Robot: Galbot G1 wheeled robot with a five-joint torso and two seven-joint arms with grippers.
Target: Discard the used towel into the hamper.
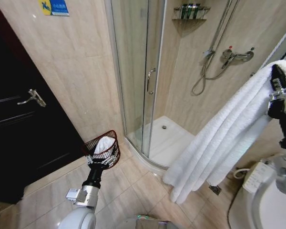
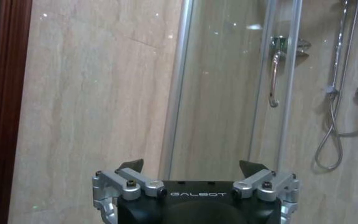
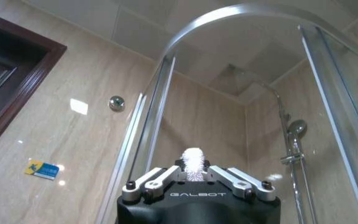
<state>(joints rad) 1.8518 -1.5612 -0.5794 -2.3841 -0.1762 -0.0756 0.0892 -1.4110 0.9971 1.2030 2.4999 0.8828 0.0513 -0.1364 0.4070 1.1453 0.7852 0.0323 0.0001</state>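
- My right gripper (image 1: pixel 280 90), far right of the head view, is clenched on the white towel (image 1: pixel 224 138), which hangs down toward lower centre.
- My left gripper (image 2: pixel 191 173) waits with jaws apart, low left.
- The hamper (image 1: pixel 104 149) sits lower left, well apart from the towel; I judge this the carry step, and next I must swing the towel over it.

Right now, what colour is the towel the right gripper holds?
White, plain; the towel hangs from the right gripper, seen best in the head view.

There were two end effectors, left (image 1: pixel 104 160) and right (image 1: pixel 279 86); one white towel (image 1: pixel 224 138) in the right gripper; one hamper (image 1: pixel 105 143); one dark door (image 1: pixel 24 124); one shower stall (image 1: pixel 152 86).
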